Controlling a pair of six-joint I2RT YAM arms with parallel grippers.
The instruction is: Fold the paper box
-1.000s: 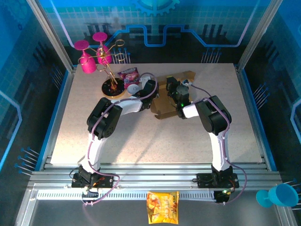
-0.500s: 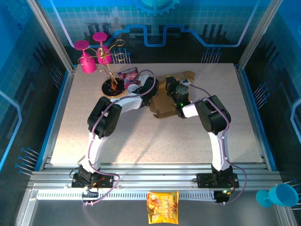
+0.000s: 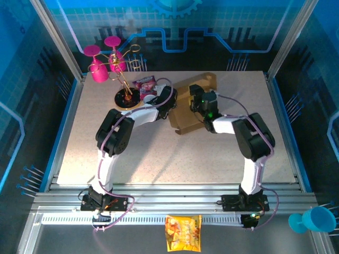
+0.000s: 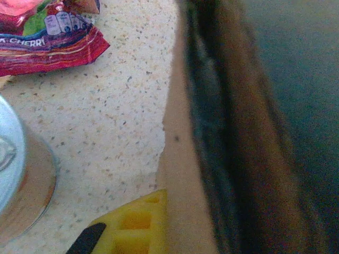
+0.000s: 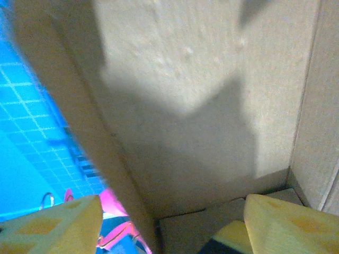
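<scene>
The paper box — plain brown cardboard, half-formed — sits far-centre on the speckled worktop. The right fingers stand apart astride a raised wall; the left fingers lie beside a flap, spread unclear. Best pinch squarely, then hinge along the crease.

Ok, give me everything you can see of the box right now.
The box is plain, unmarked brown cardboard with a matte, fibrous look, and it is partly folded. A flat panel lies on the table at its far middle, with walls raised toward the back and a notched flap at the far end. The right gripper has its jaws open astride one raised wall. The left gripper sits at the box's left edge; contact there is unclear.
</scene>
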